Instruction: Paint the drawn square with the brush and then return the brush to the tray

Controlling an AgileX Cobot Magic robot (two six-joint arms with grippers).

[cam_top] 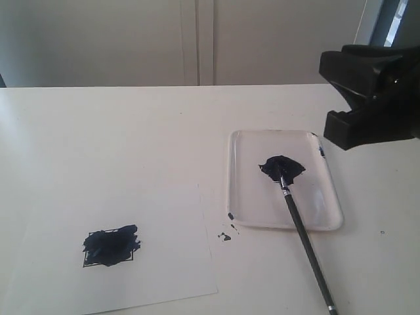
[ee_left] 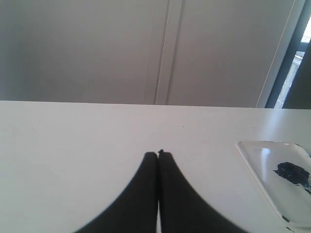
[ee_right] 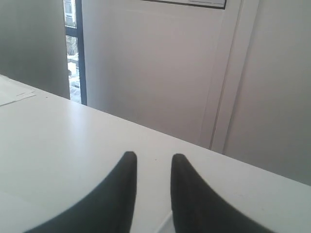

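The drawn square [cam_top: 111, 247] lies on the white paper at the front left, its inside smeared dark blue-black. The clear tray [cam_top: 252, 197] sits right of the paper. The brush [cam_top: 303, 239] lies free: its bristles rest in the tray's paint blob [cam_top: 281, 167], and its black handle slants over the tray's near rim toward the table's front edge. My right gripper [cam_top: 331, 98] hovers open above the tray's far right corner, nothing between its fingers [ee_right: 154, 158]. My left gripper [ee_left: 158, 154] is shut and empty over bare table, with the tray [ee_left: 262, 167] off to its side.
The white paper sheet [cam_top: 164, 262] covers the front left of the table. Small dark paint drips [cam_top: 225, 236] mark the table between paper and tray. A pale wall with a vertical seam [cam_top: 197, 39] stands behind the table's far edge.
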